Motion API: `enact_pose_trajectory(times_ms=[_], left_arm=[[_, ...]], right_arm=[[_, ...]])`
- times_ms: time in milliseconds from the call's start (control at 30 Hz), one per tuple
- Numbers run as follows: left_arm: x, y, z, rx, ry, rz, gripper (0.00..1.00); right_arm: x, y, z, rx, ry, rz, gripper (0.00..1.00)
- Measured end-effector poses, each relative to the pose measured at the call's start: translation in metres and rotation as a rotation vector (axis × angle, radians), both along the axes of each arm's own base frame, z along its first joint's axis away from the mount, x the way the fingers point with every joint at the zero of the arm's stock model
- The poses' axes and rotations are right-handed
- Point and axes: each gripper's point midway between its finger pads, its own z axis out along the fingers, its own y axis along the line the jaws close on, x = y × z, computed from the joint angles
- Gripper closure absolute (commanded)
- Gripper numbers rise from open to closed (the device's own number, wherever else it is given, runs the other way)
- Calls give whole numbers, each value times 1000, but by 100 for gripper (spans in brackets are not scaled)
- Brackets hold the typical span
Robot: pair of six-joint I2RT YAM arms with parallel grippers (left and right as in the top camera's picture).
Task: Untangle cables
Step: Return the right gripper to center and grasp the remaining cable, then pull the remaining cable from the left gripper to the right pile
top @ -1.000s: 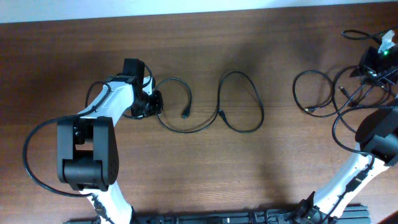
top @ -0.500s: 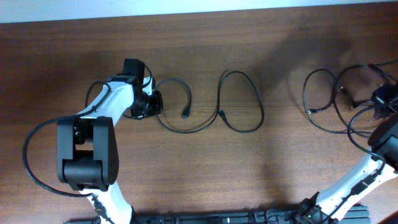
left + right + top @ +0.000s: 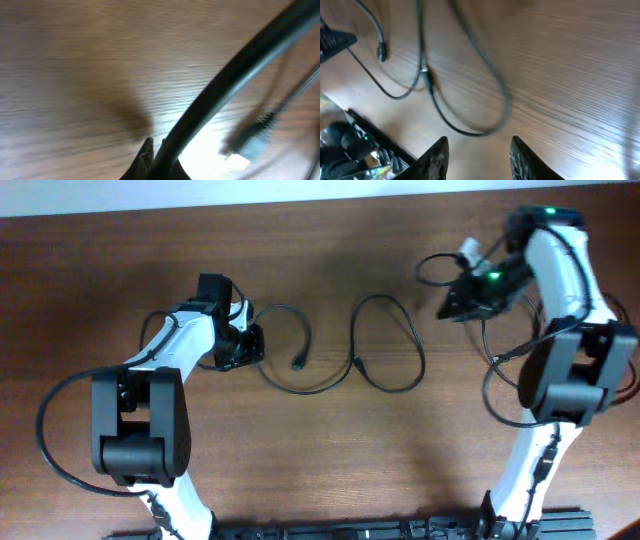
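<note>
A thin black cable (image 3: 388, 387) lies in loops across the middle of the table, with a small plug (image 3: 297, 364) at one end. My left gripper (image 3: 247, 346) is shut on this cable's left end; the left wrist view shows the cable (image 3: 225, 85) pinched between the fingers (image 3: 161, 159), blurred. My right gripper (image 3: 447, 309) is open and empty, held above the table just right of the cable's big loop. The right wrist view shows that loop (image 3: 497, 117) and a connector (image 3: 427, 79) ahead of the open fingers (image 3: 480, 157). More thin cable loops (image 3: 431, 261) show around the right arm.
The left arm's thick black wire (image 3: 45, 442) arcs out over the left side of the table. The right arm (image 3: 565, 370) stands over the right side and hides part of the cables there. The table's far edge (image 3: 300, 200) runs along the top.
My right arm has swung from the far right edge to the upper middle, near the big loop. The right-hand cables have stayed on the right side. The left arm has not moved.
</note>
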Motion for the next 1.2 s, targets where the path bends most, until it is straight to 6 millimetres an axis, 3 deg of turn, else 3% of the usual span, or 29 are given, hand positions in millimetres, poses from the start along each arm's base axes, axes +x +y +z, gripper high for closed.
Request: enact_pose_trajectory(times_ms=[33, 67, 133, 200, 300, 400, 567, 733, 900, 1067, 1100, 1200], left_arm=[[4, -8, 3, -44, -26, -28, 100], [9, -17, 8, -99, -63, -64, 93], [14, -37, 21, -214, -123, -142, 57], [14, -43, 24, -251, -136, -169, 51], [11, -43, 24, -256, -129, -179, 46], [-2, -29, 13, -167, -63, -165, 43], [-6, -6, 1, -19, -29, -144, 41], [-6, -5, 0, -13, -29, -144, 38], [-6, -5, 1, -13, -30, -144, 36], [-6, -5, 1, -13, -31, -144, 34], [-6, -5, 1, -13, -31, -144, 34], [-5, -5, 2, -11, -33, -144, 34]], right_arm=[[3, 8, -3, -25, -15, 24, 51], [9, 14, -7, -50, -39, 39, 45], [15, 37, -18, -129, -84, 111, 41], [22, 52, -30, -185, -138, 165, 41], [30, 66, -57, -331, -218, 249, 39], [40, 54, -65, -445, -246, 223, 39], [45, 43, -66, -506, -229, 115, 39], [46, 31, -66, -578, -225, 98, 39], [62, 29, -47, -589, -279, 76, 37], [61, 9, -55, -596, -255, 40, 37], [59, 7, -61, -594, -249, 36, 38], [42, 7, -84, -561, -195, 42, 68]])
